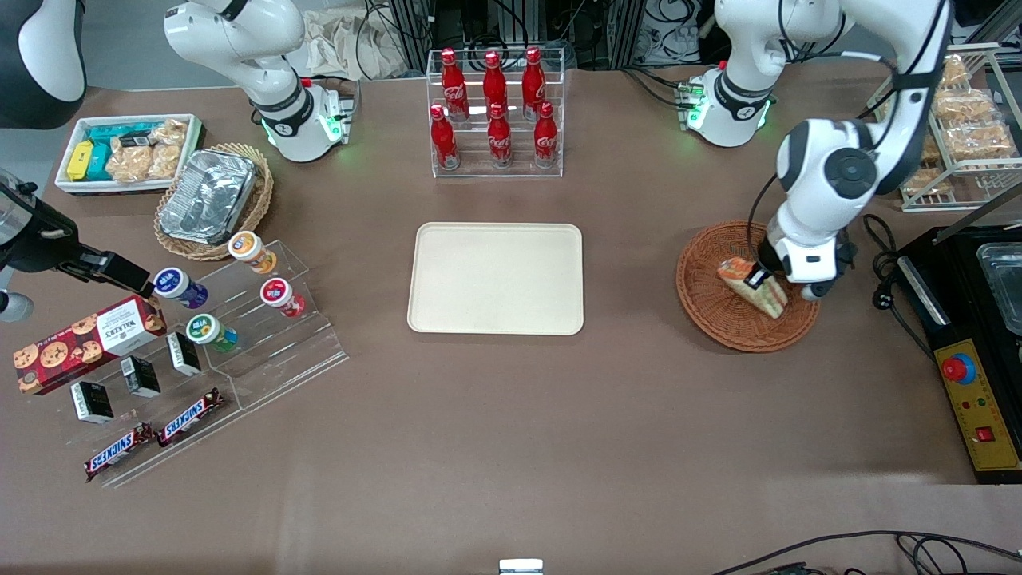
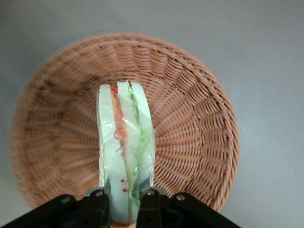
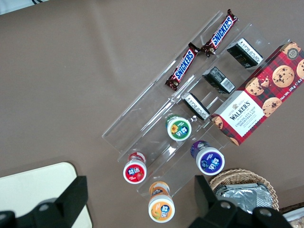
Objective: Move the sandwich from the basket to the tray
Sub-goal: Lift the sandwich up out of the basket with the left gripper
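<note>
Front view: gripper (image 1: 757, 279) was over basket (image 1: 711, 307), clamped on sandwich (image 1: 752, 287). Wedge tilted, sat low in or just above basket; contact with weave unclear. Tray (image 1: 495, 277) lay bare, well apart toward parked arm's end.

Left wrist view: fingers (image 2: 97, 205) pinched sandwich (image 2: 126, 147) at one end only, faces squeezed, long part sticking out over basket (image 2: 190, 118).

Right wrist view: tray corner (image 3: 33, 187) only; snack rack (image 3: 190, 109) nearby.

Risk: soft bread, slick wrap, end-only grip. Wedge could droop, pivot or slide out during carry, or layers could splay.
</note>
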Tool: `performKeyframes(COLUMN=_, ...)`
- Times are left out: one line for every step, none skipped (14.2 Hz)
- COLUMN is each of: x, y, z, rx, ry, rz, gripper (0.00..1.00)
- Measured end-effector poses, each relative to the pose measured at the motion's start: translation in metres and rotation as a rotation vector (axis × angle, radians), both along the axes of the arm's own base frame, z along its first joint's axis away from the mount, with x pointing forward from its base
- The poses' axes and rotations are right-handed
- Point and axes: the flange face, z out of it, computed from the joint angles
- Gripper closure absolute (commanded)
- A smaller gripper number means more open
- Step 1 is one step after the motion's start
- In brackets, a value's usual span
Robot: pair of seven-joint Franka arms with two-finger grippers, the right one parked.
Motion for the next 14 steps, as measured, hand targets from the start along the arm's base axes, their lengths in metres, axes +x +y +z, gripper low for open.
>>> performKeyframes(x=0.007, y=0.006, z=0.027, rx=0.004, ry=0.032, rz=-0.024, gripper=1.00)
performKeyframes(x=0.015, y=0.012, z=0.056, rx=0.006, ry=0.055, rz=-0.047, gripper=1.00)
performKeyframes(x=0.023, y=0.018, z=0.087, rx=0.005, ry=0.068, rz=-0.073, gripper=1.00)
performKeyframes(x=0.030, y=0.021, z=0.118, rx=0.002, ry=0.074, rz=-0.101, gripper=1.00)
performKeyframes(x=0.035, y=0.022, z=0.147, rx=0.000, ry=0.081, rz=-0.127, gripper=1.00)
performKeyframes(x=0.039, y=0.022, z=0.173, rx=-0.003, ry=0.085, rz=-0.148, gripper=1.00)
performKeyframes(x=0.042, y=0.022, z=0.196, rx=-0.005, ry=0.093, rz=-0.178, gripper=1.00)
performKeyframes(x=0.043, y=0.022, z=0.215, rx=-0.008, ry=0.107, rz=-0.224, gripper=1.00)
performKeyframes(x=0.043, y=0.022, z=0.231, rx=-0.013, ry=0.120, rz=-0.285, gripper=1.00)
performKeyframes(x=0.043, y=0.022, z=0.243, rx=-0.018, ry=0.127, rz=-0.348, gripper=1.00)
performKeyframes(x=0.043, y=0.022, z=0.252, rx=-0.025, ry=0.135, rz=-0.411, gripper=1.00)
performKeyframes(x=0.042, y=0.022, z=0.258, rx=-0.030, ry=0.141, rz=-0.459, gripper=1.00)
performKeyframes(x=0.043, y=0.022, z=0.260, rx=-0.032, ry=0.142, rz=-0.487, gripper=1.00)
performKeyframes(x=0.043, y=0.021, z=0.259, rx=-0.034, ry=0.144, rz=-0.503, gripper=1.00)
